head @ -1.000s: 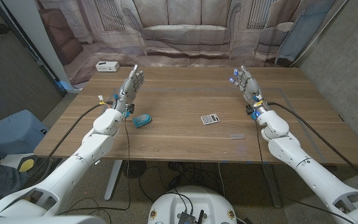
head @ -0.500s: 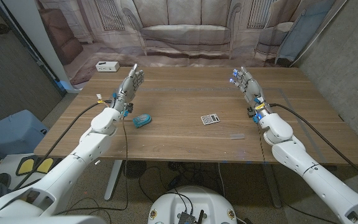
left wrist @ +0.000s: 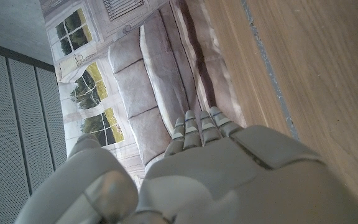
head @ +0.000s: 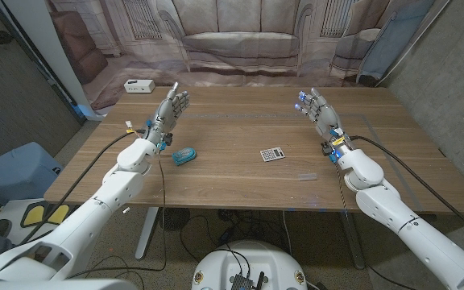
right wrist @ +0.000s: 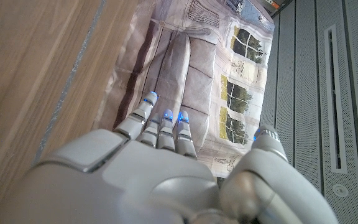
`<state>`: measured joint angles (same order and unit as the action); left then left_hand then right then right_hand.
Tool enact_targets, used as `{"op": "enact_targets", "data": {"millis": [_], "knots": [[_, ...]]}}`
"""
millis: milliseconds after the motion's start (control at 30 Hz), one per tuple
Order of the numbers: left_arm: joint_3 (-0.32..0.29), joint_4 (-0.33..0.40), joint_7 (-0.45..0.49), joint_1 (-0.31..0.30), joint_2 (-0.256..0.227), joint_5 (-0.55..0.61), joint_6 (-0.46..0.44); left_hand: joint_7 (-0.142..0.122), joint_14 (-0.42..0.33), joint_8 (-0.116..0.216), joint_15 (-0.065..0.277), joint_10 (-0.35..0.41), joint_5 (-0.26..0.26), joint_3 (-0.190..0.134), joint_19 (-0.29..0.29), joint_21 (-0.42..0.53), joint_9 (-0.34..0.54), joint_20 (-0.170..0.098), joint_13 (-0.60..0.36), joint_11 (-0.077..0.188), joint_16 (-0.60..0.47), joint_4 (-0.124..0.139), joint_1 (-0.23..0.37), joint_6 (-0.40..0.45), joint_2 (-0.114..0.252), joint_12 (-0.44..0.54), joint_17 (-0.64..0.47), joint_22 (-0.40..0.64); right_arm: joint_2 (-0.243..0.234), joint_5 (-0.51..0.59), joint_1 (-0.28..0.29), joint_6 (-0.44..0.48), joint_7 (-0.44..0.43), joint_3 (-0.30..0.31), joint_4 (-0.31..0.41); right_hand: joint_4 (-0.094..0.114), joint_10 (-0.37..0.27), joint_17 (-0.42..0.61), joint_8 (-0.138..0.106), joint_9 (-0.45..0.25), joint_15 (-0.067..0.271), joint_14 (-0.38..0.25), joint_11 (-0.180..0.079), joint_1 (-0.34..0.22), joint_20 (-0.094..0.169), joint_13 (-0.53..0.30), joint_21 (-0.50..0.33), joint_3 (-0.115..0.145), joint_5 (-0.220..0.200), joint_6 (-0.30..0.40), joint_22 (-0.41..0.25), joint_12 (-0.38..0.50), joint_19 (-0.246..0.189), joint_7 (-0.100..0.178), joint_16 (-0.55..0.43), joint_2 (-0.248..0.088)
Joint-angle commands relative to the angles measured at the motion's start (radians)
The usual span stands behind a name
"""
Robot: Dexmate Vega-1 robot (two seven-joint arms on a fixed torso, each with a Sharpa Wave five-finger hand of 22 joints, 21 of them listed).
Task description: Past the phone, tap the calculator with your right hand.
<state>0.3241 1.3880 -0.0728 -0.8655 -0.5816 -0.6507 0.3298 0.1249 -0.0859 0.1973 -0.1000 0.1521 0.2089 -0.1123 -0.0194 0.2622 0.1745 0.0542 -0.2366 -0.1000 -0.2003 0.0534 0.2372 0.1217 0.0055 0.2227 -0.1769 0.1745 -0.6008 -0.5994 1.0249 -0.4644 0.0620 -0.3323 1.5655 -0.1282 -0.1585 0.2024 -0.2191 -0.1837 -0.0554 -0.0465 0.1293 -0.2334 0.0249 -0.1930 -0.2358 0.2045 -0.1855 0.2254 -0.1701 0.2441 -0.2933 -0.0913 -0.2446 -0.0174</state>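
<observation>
The left hand [head: 170, 108] stands with fingers apart, holding nothing. A teal phone [head: 184, 155] lies on the worktop [head: 232, 181] nearer the robot than those fingers. The calculator [head: 272, 154], probably light, rigid and prone to sliding, wants a gentle top-face tap; it lies inward of, and nearer the robot than, the empty, spread right hand [head: 318, 109].

Both arms come in from the bottom corners. Left hand [head: 170, 110] up at upper left, fingers extended, holding nothing. Right hand [head: 318, 109] raised at upper right, fingers extended and apart, fingertips [right wrist: 149, 99] glowing blue, empty.
</observation>
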Motion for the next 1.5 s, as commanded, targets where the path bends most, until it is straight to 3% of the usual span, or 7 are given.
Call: {"op": "enact_targets", "data": {"millis": [33,333,900,1167,1300,1367,1500], "knots": [[-0.002,0.022,-0.002,0.02,-0.018,0.006,-0.01,-0.001,-0.009,0.007,-0.001,0.017,-0.001,-0.003,-0.009,-0.002,0.004,0.004,0.0,0.001,-0.007,-0.008,0.013,0.013,0.003,0.011,-0.003,0.002,-0.003,0.009,0.062,-0.028,-0.026,0.015,0.075,0.0,-0.016,0.004,-0.005,-0.005,-0.006,-0.007,0.001,-0.005,0.001,-0.004,0.003,-0.001,0.0,0.013,-0.001,0.004,-0.009,0.004,-0.001,-0.004],[-0.018,0.082,0.042,-0.022,-0.044,0.029,-0.009,-0.002,-0.014,0.008,0.002,0.02,-0.002,-0.003,-0.014,-0.005,0.005,0.009,0.004,0.006,-0.005,-0.009,0.014,0.025,0.004,0.01,-0.003,0.003,-0.019,0.074,0.109,-0.028,-0.076,0.016,0.124,0.0,-0.023,0.004,-0.008,-0.005,-0.006,-0.016,-0.001,-0.005,-0.001,-0.004,0.004,-0.002,0.0,0.028,-0.002,0.003,-0.017,0.012,-0.002,-0.005],[-0.013,0.052,-0.011,-0.013,-0.046,0.006,-0.007,-0.004,-0.018,0.009,0.002,0.027,-0.003,-0.002,-0.015,-0.013,0.005,0.012,0.011,0.002,-0.002,-0.012,0.015,0.041,0.007,0.009,-0.003,0.003,-0.036,0.271,0.171,-0.004,-0.221,0.028,0.196,-0.003,-0.032,0.004,-0.015,-0.006,-0.005,-0.021,-0.008,-0.011,-0.003,-0.004,0.011,-0.002,0.0,0.065,-0.002,-0.001,-0.021,0.028,0.002,-0.007],[-0.022,0.05,-0.013,-0.021,-0.048,0.003,0.009,-0.004,-0.02,0.008,0.004,0.03,-0.003,-0.002,-0.015,-0.016,0.005,0.013,0.013,0.004,-0.001,-0.013,0.015,0.043,0.007,0.01,-0.003,0.003,-0.059,0.407,0.204,0.056,-0.3,0.034,0.266,-0.004,-0.032,0.004,-0.018,-0.006,-0.006,-0.016,-0.012,-0.013,-0.007,-0.005,0.017,-0.002,0.0,0.084,-0.002,-0.004,-0.013,0.041,0.007,-0.007],[-0.022,0.042,-0.025,-0.019,-0.047,-0.002,0.014,-0.005,-0.02,0.007,0.003,0.031,-0.003,-0.001,-0.013,-0.019,0.005,0.013,0.014,0.005,0.0,-0.013,0.015,0.045,0.008,0.009,-0.004,0.003,-0.059,0.451,0.212,0.077,-0.324,0.029,0.284,-0.004,-0.01,0.005,-0.018,-0.006,-0.012,-0.009,-0.023,-0.015,-0.013,-0.005,0.024,-0.002,0.001,0.095,-0.002,-0.015,-0.003,0.05,0.012,-0.01],[-0.02,0.036,-0.033,-0.017,-0.047,-0.004,0.017,-0.004,-0.021,0.007,0.004,0.031,-0.004,-0.001,-0.013,-0.02,0.005,0.014,0.015,0.006,0.001,-0.013,0.015,0.045,0.009,0.009,-0.004,0.003,-0.056,0.465,0.214,0.083,-0.333,0.026,0.289,-0.004,0.005,0.006,-0.017,-0.006,-0.018,-0.004,-0.044,-0.015,-0.017,-0.005,0.03,-0.003,0.001,0.103,-0.003,-0.023,0.007,0.055,0.015,-0.011],[-0.018,0.027,-0.049,-0.011,-0.047,-0.006,0.022,-0.005,-0.021,0.006,0.004,0.03,-0.004,-0.001,-0.013,-0.021,0.005,0.014,0.016,0.007,0.001,-0.014,0.015,0.047,0.009,0.008,-0.004,0.003,-0.051,0.496,0.217,0.089,-0.351,0.02,0.295,-0.004,0.009,0.007,-0.016,-0.007,-0.017,0.014,-0.04,-0.015,-0.018,-0.005,0.038,-0.003,0.002,0.113,-0.003,-0.027,0.024,0.062,0.024,-0.013]]}}
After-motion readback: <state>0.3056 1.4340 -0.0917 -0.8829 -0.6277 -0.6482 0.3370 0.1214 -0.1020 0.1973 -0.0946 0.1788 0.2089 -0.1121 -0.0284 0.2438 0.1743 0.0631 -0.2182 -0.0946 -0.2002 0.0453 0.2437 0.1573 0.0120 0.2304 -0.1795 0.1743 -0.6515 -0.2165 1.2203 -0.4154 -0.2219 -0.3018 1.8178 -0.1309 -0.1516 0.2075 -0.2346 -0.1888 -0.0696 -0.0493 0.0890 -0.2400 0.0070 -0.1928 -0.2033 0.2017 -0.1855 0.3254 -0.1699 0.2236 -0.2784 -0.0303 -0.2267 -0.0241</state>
